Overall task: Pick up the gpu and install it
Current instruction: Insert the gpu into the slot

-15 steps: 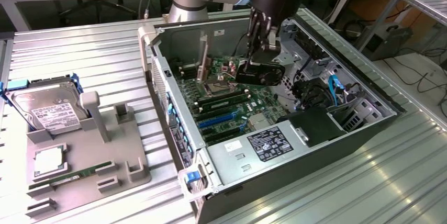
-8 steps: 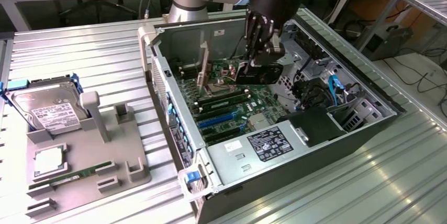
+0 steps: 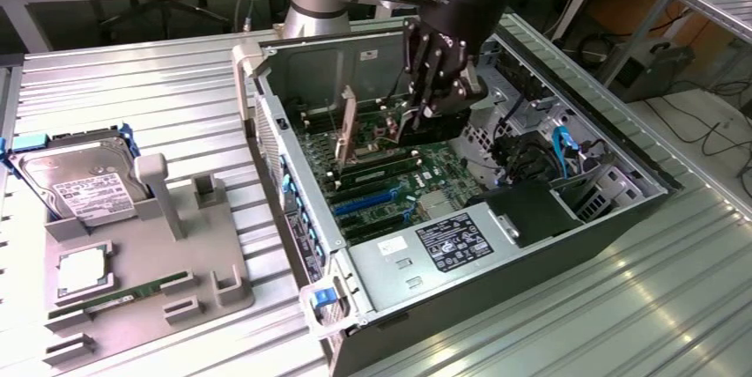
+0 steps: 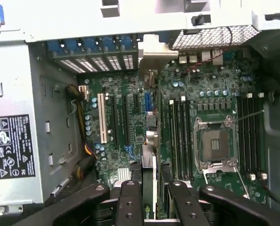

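Note:
The gpu [image 3: 351,129] stands on edge inside the open computer case [image 3: 611,218], its pale metal bracket toward the case's wall on the exterior view's left. In the wrist view the gpu [image 4: 149,162] is a thin green edge running from between my black fingers [image 4: 130,202] to the bracket at the slot openings. My gripper [image 3: 411,120] [image 4: 151,205] reaches down into the case and is shut on the gpu's near end. The card hangs just over the motherboard [image 3: 438,166] expansion slots; whether it is seated cannot be told.
A power supply [image 3: 446,238] fills the case's near end, and cables and drive bays [image 3: 552,152] lie on the exterior view's right. The empty CPU socket [image 4: 215,141] sits between memory slots. Outside, a grey fixture [image 3: 158,262] holds a hard drive [image 3: 77,179] and a memory stick [image 3: 118,294].

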